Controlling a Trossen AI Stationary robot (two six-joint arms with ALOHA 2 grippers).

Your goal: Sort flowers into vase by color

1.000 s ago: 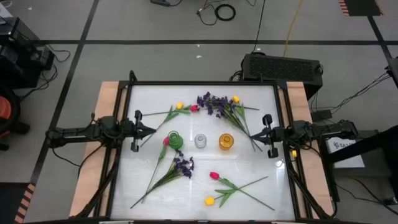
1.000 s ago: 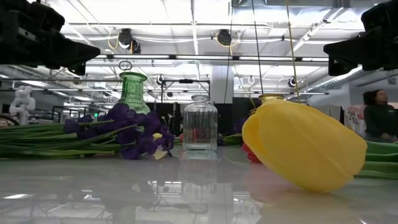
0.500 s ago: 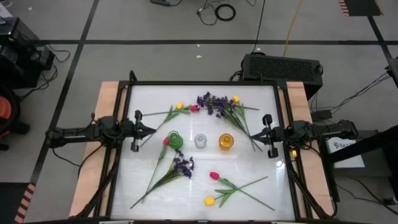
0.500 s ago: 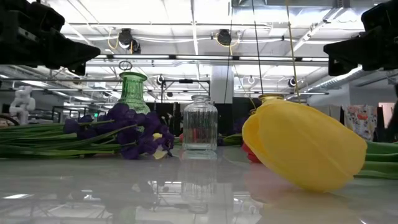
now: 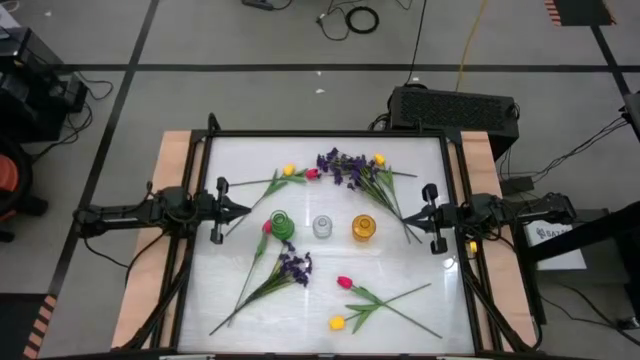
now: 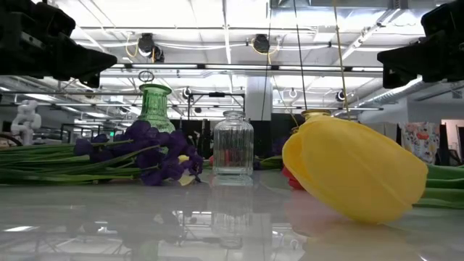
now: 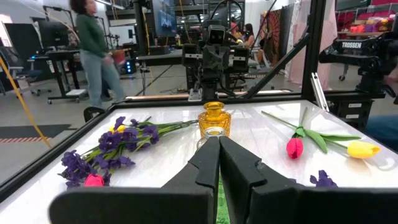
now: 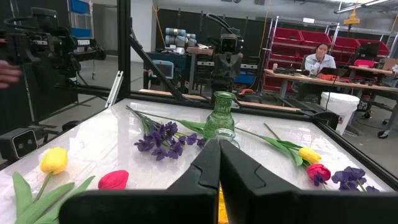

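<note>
Three small vases stand in a row at the table's middle: green [image 5: 278, 224], clear [image 5: 322, 227] and amber [image 5: 363, 229]. Flowers lie flat around them. Purple sprigs [image 5: 340, 165] with yellow [image 5: 289, 171] and pink-red tulips [image 5: 311, 174] lie at the far side. A purple sprig [image 5: 295, 265] and a pink tulip [image 5: 267, 228] lie near left. A pink-red tulip [image 5: 344, 283] and a yellow tulip [image 5: 337, 322] lie near. My left gripper [image 5: 245, 210] hovers shut at the left side, pointing level at the vases. My right gripper [image 5: 408, 213] does the same from the right.
A black frame [image 5: 200, 150] rails the white tabletop, with wooden strips [image 5: 160, 200] outside it. A black box [image 5: 455, 105] sits beyond the far edge. People stand in the room behind [image 7: 93, 43] and sit there [image 8: 320, 59]. Flower stems lie before each gripper.
</note>
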